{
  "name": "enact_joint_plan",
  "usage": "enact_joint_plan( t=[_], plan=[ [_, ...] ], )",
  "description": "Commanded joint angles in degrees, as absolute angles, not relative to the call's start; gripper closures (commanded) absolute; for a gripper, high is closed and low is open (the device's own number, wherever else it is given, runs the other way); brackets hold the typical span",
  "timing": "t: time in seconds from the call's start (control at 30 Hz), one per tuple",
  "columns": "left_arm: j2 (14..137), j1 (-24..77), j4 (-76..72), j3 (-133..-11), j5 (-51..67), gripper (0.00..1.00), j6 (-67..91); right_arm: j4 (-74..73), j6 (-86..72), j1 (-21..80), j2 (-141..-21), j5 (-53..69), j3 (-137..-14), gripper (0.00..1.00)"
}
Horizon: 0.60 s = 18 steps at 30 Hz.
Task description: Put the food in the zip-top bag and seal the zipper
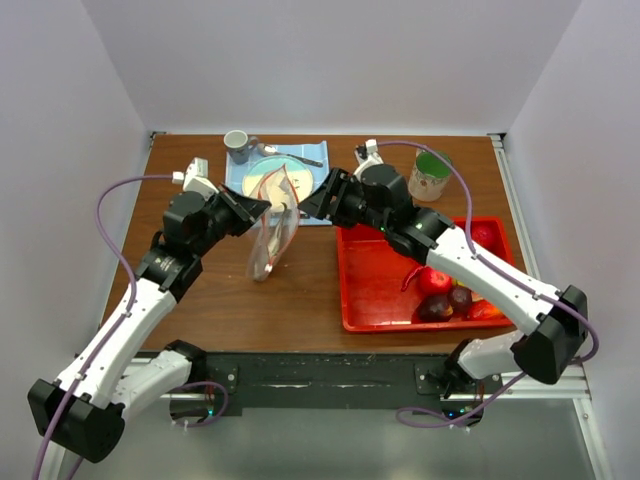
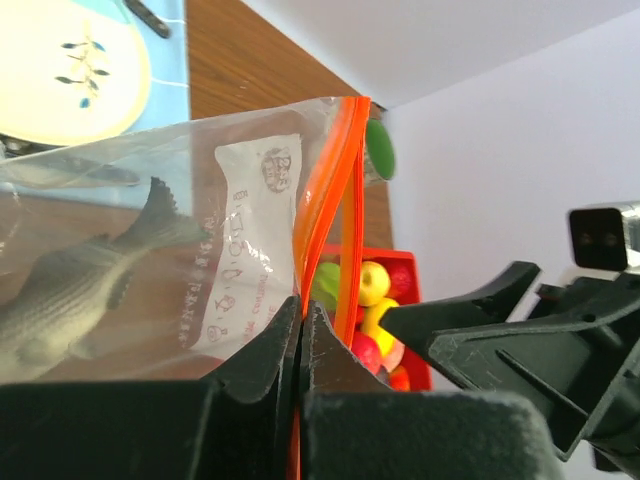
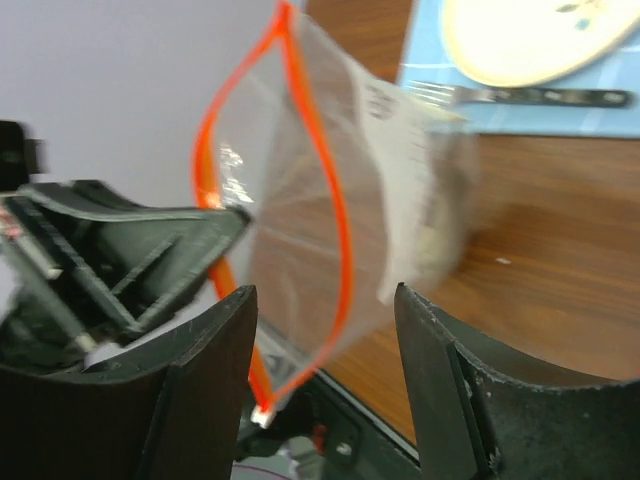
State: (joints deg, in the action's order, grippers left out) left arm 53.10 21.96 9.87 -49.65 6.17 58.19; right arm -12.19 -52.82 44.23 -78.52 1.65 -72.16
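Bag point(image 1: 268, 243) hangs at the centre of the top view, lifted off the table point(image 1: 300, 290) between the two grippers. It is clear, crinkly plastic with a white printed label. Its orange-red zipper point(image 2: 312, 215) is parted, so the mouth gapes as a long loop.

A grey fish point(image 2: 70, 300) shows through the plastic in the left wrist view, but I cannot tell whether it lies inside. In the right wrist view the bag's far end is blurred.

Food point(image 1: 440, 292) lies in the red tray point(image 1: 375, 280) at the right of the top view, as red and dark purple pieces partly covered by the right arm. Around the bag's zipper the left wrist view catches yellow, green and red pieces there.

The left gripper point(image 1: 262, 208) is clamped on the bag's edge just beside the zipper, its fingers point(image 2: 265, 360) pressed together on the plastic. The right gripper point(image 1: 306, 205) stands wide apart facing the mouth, and contact cannot be judged.

The left arm bends in from the lower left. The right arm stretches from the lower right over the tray. A plate point(image 1: 272, 172), a mug point(image 1: 237, 146) and a green-filled cup point(image 1: 430, 177) sit along the top.
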Motion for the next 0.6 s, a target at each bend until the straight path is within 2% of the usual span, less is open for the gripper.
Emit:
enact_joint_plan(
  t=[0.0,0.17,0.3,0.4,0.5,0.53,0.57],
  plan=[
    [52.11,22.32,13.62,-54.31,2.46,1.0,51.61,-28.96,-44.75,44.3,-75.51,-10.07,-76.38,0.36],
    [54.75,22.41,10.65,-50.81,7.46,1.0,50.63,-41.73,-42.28,42.12,-72.43,-21.87,-72.62,0.34],
    [55.81,22.94,8.09,-48.08,10.45,1.0,49.75,-43.07,-41.58,32.89,-68.21,-18.38,-63.21,0.34],
    [56.34,23.47,7.03,-46.67,11.16,1.0,49.04,-45.68,-40.43,29.1,-66.27,-21.96,-60.47,0.32],
    [57.39,23.73,6.42,-46.32,12.65,1.0,48.25,-50.25,-42.09,26.99,-65.83,-26.97,-59.77,0.16],
    [57.91,23.9,6.33,-46.41,13.0,1.0,48.16,-50.8,-42.45,26.2,-65.57,-27.5,-59.16,0.07],
    [57.92,24.17,6.24,-46.32,13.09,1.0,47.9,-51.32,-43.32,25.5,-64.96,-27.94,-57.93,0.04]
  ],
)
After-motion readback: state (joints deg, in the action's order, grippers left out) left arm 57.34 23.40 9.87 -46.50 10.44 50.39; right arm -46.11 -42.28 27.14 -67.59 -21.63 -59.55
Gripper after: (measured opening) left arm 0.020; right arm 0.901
